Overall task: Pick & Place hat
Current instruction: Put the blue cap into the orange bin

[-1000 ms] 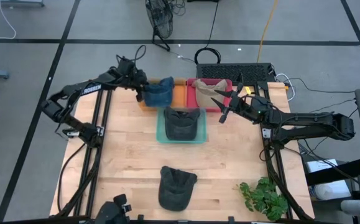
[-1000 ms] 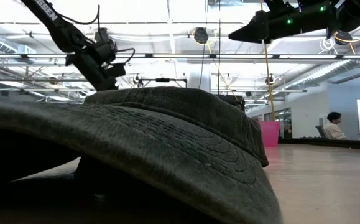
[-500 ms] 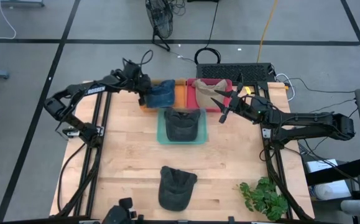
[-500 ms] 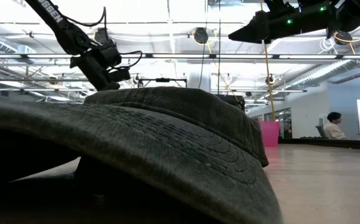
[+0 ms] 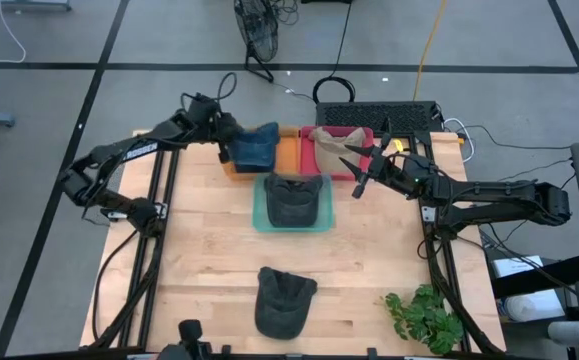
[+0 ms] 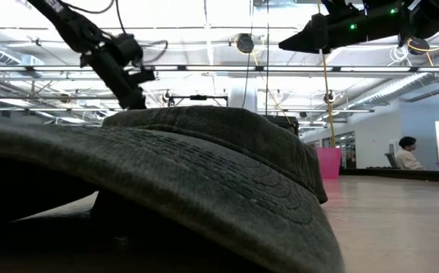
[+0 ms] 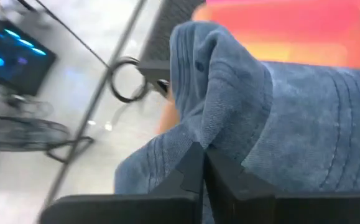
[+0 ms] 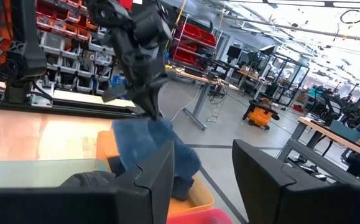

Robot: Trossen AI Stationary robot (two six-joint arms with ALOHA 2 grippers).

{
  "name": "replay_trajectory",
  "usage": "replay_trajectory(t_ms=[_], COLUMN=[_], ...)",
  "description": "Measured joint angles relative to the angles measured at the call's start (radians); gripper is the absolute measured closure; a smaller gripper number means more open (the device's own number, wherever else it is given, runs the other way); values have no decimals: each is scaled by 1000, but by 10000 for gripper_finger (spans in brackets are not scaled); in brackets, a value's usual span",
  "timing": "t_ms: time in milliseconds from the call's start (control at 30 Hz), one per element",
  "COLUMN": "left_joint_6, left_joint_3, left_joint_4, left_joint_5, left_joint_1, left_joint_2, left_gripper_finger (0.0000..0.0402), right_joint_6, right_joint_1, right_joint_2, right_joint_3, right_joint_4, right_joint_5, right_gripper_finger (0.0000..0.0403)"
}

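Because the blue hat (image 5: 254, 147) is soft, limp cloth, it should sag when lifted. Left pincer (image 7: 203, 163) pinches a fold at its crown; right pincer (image 5: 359, 172) hangs spread near the red tray (image 5: 367, 134).

Industrial workshop: parts-bin racks (image 8: 49, 34), workbenches (image 8: 332, 134), exposed ceiling trusses (image 6: 204, 72).

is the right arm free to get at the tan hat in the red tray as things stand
Probably yes: the right gripper hangs open just beside the red tray, nothing lies over the tan hat, and the left gripper is busy pinching the blue hat.
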Motion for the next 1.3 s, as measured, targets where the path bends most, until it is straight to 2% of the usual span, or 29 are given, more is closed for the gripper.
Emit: replay_trajectory(t_ms=[100,233,333,433,600,767,967,1033,1133,1233,1300], left_joint_6=[9,25,13,14,-5,-24,-47,-51,-28,-4,7], left_joint_3=[0,0,0,0,0,0,0,1,2,2,-1], left_joint_4=[0,-6,-3,-19,-51,-16,31,39,46,48,40], left_joint_5=[-55,-69,-69,-110,-170,-270,-269,-282,-378,-477,-495], left_joint_1=[-25,-73,-113,-134,-124,-118,-120,-124,-135,-144,-145], left_joint_2=[-60,-119,-141,-139,-73,32,166,210,249,251,218], left_gripper_finger=[389,396,393,383,379,378,374,364,341,314,298], right_joint_6=[0,0,0,1,8,10,9,8,8,8,8], right_joint_1=[0,0,0,0,0,0,0,0,0,0,0], right_joint_2=[0,0,0,0,0,0,0,0,0,0,0], right_joint_3=[0,0,0,0,0,0,0,0,0,0,0], right_joint_4=[0,0,0,0,0,0,0,0,0,0,0], right_joint_5=[0,0,0,0,0,0,0,0,0,0,0], right_gripper_finger=[261,261,261,261,261,261,261,261,261,261,261])
